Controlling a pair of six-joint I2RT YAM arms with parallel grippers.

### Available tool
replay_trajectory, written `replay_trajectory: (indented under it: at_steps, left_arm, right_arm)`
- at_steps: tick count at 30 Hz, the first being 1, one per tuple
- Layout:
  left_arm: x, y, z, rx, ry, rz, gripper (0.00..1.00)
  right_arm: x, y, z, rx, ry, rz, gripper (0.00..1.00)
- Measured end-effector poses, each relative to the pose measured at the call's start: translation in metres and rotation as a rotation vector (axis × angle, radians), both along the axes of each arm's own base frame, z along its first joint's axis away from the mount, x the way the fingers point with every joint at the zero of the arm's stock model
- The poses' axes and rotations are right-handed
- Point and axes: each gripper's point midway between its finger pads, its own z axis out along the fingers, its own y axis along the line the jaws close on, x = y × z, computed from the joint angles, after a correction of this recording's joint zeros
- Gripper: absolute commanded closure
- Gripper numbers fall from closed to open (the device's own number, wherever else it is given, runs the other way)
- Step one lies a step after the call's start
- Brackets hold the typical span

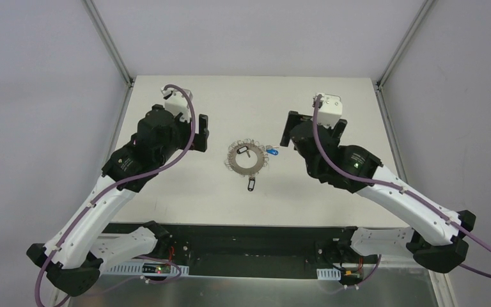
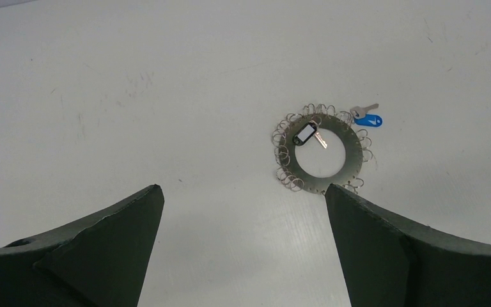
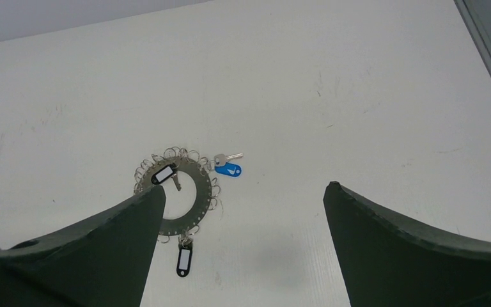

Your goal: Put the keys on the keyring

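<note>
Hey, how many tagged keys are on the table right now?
3. The first black-tagged key lies over the keyring's rim. The blue-tagged key sits just outside its loops. The second black-tagged key lies off the rim nearest the arms. None looks hidden.

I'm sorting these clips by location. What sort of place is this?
Most likely a robotics lab test cell: a white table walled by plain grey panels on metal posts, a left arm and right arm mounted at its near edge, a keyring between them.
</note>
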Motion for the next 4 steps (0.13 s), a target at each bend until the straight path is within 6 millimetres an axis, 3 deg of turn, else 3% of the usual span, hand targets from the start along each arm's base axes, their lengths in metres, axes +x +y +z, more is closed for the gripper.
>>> replay_trajectory:
  at_steps: [4]
  left_arm:
    - [0.0004, 0.0011, -0.0078, 0.014, 0.015, 0.006, 0.01]
  right_arm:
    - [-0.0053, -0.0098, 0.0018, 0.022, -0.034, 0.013, 0.01]
